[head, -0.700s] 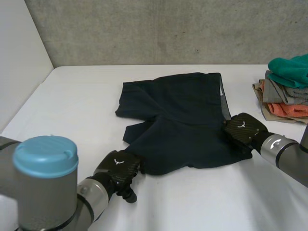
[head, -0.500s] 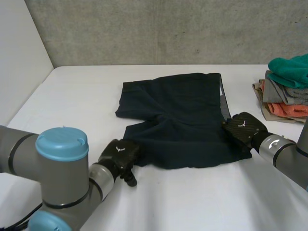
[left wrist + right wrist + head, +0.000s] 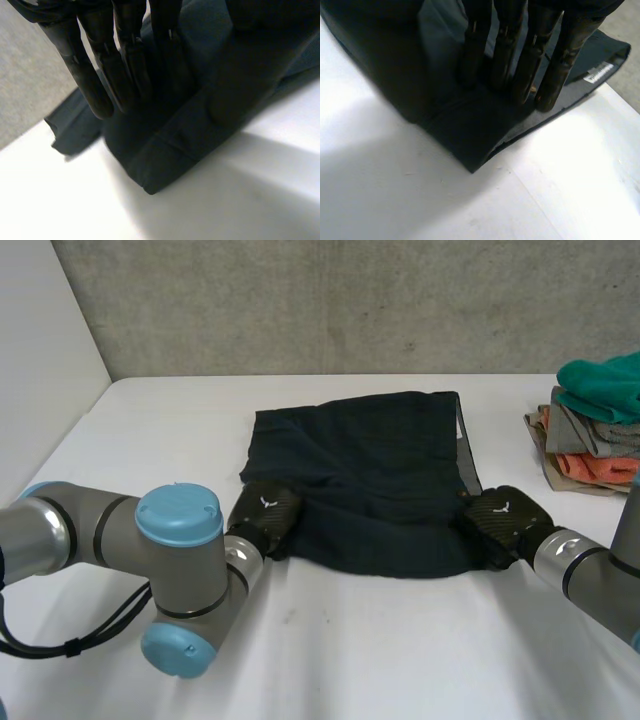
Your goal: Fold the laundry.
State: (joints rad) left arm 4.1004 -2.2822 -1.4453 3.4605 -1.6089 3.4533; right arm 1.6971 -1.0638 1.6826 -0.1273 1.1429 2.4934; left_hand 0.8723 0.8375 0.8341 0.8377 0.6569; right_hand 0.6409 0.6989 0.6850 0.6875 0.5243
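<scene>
- Head view: dark navy cotton shorts (image 3: 370, 470) lie spread on the white table (image 3: 400, 670), well apart from the pile of folded garments in teal, grey and orange (image 3: 595, 430). Their long axis runs toward that pile, with the grey-lined waistband at the pile's end. The black left hand (image 3: 265, 520) sits at the near corner farthest from the pile, and the black right hand (image 3: 500, 523) at the near corner closest to it. The near edge sags toward the robot between them.
- Left wrist view: the left hand (image 3: 125, 65) clamps the shorts (image 3: 170, 155), with fingers on one face of a doubled layer and the thumb (image 3: 250, 75) on the other. The gripped corner hangs just past the fingertips and touches the table.
- Right wrist view: the right hand (image 3: 520, 60) lays its fingers (image 3: 550, 75) over a doubled corner of the shorts (image 3: 465, 135). The dark mass under the cloth reads as the thumb, so this looks like a pinch too. A white label (image 3: 597, 74) shows on the waistband beyond the fingertips.
- Judgement: with one hand at each end of the near edge, the coming fold turns on carrying that edge away from the robot. It must stay parallel to the long axis and level, so it lands on the far edge.
</scene>
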